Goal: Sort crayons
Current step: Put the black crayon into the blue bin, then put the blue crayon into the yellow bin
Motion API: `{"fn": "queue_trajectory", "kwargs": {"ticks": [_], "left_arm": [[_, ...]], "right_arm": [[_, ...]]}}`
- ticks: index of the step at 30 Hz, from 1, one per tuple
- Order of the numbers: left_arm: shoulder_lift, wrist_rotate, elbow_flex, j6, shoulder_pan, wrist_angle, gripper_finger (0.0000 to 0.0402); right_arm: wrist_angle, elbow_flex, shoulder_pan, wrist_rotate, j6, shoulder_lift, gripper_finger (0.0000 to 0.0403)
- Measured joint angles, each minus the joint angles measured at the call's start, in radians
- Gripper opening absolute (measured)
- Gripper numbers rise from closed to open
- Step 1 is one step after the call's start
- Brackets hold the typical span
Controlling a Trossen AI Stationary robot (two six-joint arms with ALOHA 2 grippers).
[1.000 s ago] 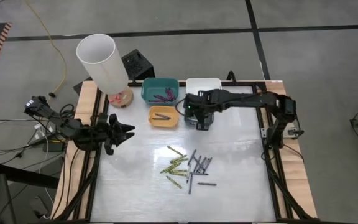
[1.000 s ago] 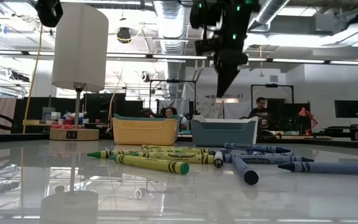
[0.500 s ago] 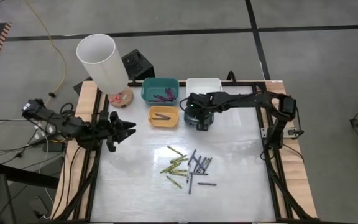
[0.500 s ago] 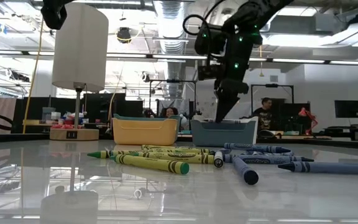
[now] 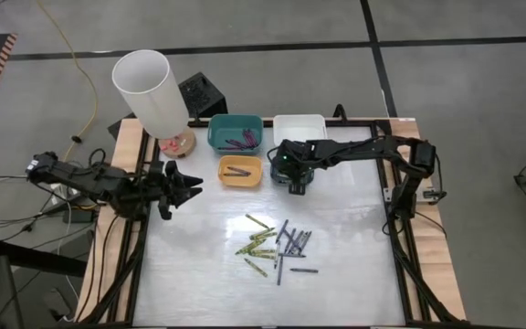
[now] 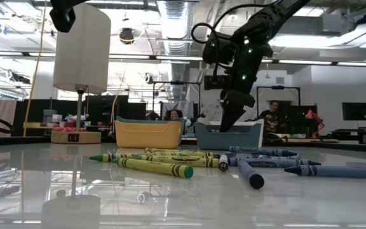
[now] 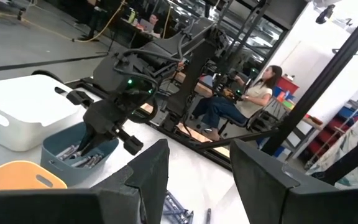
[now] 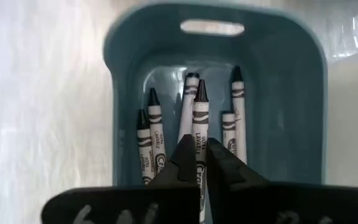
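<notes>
Here we are at the drop-off: the right claw (image 8: 196,163) hangs over the blue-grey bin (image 8: 126,74), its fingers pinched on a grey crayon (image 8: 200,118) whose tip points down among the few grey ones already lying inside. From above, that claw (image 5: 292,174) sits over the bin just beside the orange bin (image 5: 241,171), with the teal bin (image 5: 235,132) and a white bin (image 5: 299,124) behind them on the desk (image 5: 208,274). We judge the fingers are only beginning to part, so the crayon is not yet free.

The left claw (image 5: 183,183) waits near the desk's left edge, beside the lamp (image 5: 151,90), its fingers apart and holding nothing.

Next, we would have the right claw spread fully so the stick falls flat with its fellows, then lift straight up, clear of the bin wall. After that we must reach back to the loose crayons (image 5: 277,245) mid-desk, where yellow-green, grey and blue sticks lie touching and crossed. Picking one out of that tangle calls for a careful, narrow approach.
</notes>
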Motion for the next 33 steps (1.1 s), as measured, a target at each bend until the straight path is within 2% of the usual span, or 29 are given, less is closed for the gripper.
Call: {"fn": "queue_trajectory", "kwargs": {"ticks": [14,18,23,28,33], "left_arm": [[0.0,0.024,0.0,-0.01,0.018,0.0,0.016],[0.0,0.024,0.0,-0.01,0.018,0.0,0.016],[0.0,0.024,0.0,-0.01,0.018,0.0,0.016],[0.0,0.024,0.0,-0.01,0.017,0.0,0.016],[0.0,0.048,0.0,-0.021,0.017,0.0,0.016]], "right_arm": [[-0.036,0.015,0.0,0.001,0.047,0.0,0.0068],[-0.116,0.081,0.0,0.001,0.046,0.0,0.0072],[-0.274,0.232,0.017,-0.007,0.045,0.0,0.0073],[-0.352,0.362,0.08,-0.134,0.097,0.0,0.0073],[-0.338,0.363,0.189,-0.227,0.178,0.0,0.0073]]}}
